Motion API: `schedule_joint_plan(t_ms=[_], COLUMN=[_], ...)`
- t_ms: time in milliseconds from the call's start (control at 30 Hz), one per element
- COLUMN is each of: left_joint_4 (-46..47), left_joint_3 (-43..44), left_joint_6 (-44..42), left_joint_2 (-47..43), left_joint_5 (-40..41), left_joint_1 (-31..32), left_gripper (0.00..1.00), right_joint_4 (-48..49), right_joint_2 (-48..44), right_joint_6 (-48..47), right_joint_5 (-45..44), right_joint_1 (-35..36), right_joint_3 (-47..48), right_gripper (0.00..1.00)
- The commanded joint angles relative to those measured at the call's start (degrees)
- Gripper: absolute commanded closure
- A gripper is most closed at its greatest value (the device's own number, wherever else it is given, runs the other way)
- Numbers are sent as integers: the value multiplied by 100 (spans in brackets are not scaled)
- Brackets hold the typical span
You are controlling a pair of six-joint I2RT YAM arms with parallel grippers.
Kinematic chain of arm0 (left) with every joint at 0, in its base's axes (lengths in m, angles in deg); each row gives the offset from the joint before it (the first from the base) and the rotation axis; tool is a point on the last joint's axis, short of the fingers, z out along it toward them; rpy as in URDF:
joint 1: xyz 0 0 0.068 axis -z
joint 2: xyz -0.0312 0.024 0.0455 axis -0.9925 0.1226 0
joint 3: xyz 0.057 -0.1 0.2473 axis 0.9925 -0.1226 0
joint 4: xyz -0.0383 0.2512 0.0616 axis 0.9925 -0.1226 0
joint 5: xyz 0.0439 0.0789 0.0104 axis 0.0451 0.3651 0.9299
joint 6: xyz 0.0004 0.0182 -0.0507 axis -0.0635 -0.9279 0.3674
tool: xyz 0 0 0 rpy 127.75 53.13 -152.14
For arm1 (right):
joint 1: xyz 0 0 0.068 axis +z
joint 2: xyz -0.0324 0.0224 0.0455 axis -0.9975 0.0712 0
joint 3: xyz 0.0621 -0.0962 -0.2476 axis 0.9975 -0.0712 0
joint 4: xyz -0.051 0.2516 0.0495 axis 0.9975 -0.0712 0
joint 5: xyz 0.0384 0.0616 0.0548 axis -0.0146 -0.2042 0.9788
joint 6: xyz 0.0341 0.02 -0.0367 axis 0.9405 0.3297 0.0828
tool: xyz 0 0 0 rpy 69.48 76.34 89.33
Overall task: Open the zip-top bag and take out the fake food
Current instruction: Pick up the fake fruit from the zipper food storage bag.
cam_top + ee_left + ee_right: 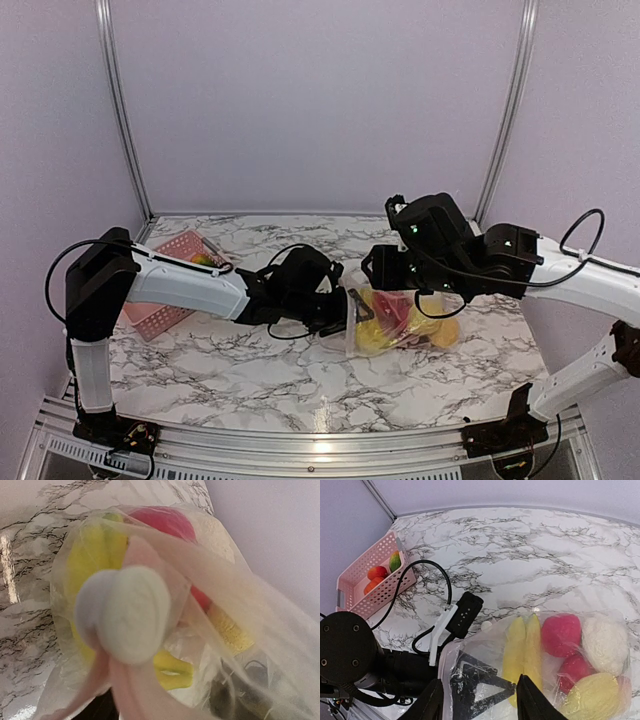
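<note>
- Desk [250,370]: marble-patterned top carrying everything listed below.
- Left arm [190,285]: reaches from the 9 o'clock side across to the desk's centre.
- Right arm [590,275]: reaches in from the 3 o'clock side, its wrist raised over the bag.
- Zip-top bag [400,322]: clear and crinkled, lying on the desk just off centre toward 3 o'clock, between the 2 arms, with food inside.
- Basket [150,315]: pink and slatted, at the desk's 9 to 10 o'clock edge, partly hidden by the left arm. The right wrist view shows 2 orange pieces and 1 green-and-orange piece in it.
- Fake food [561,634]: several pieces lie packed together inside the bag. In the right wrist view 2 bananas [522,645] lie at the cluster's 9 o'clock. A pink-red round piece sits beside them and a white bumpy piece [605,642] is at 3 o'clock. A red piece [575,670] and a yellow lemon [592,697] are at 5 o'clock.
- Left pincer [345,308]: at the bag's 9 o'clock edge. Its dark frame shows through the film in the right wrist view.
- Zip slider [125,612]: the bag's pale slider is in the middle of the left wrist view with bag film pressed around it. I cannot tell whether the left pincer grips the film or stands apart.
- Right pincer [479,680]: above the bag's 9 o'clock end, fingers spread apart, nothing held between them.
</note>
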Motion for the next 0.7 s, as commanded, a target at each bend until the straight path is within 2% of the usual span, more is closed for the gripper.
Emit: schedule_joint_plan(t_ms=[0,400,667], left_joint_4=[94,154,118], left_joint_3=[-31,-149,-138], left_joint_6=[9,40,35], left_joint_2=[183,169,143], left_joint_5=[70,30,39], left_joint_1=[39,39,39], left_gripper=[37,37,37], right_joint_4=[-398,-921,-870], right_joint_2=[-537,-1927,-2333], right_joint_6=[103,733,672], right_joint_5=[-77,-11,357], right_joint_1=[-405,-1051,-1737], right_joint_3=[-379,-1942,-2472], right_gripper=[52,60,83])
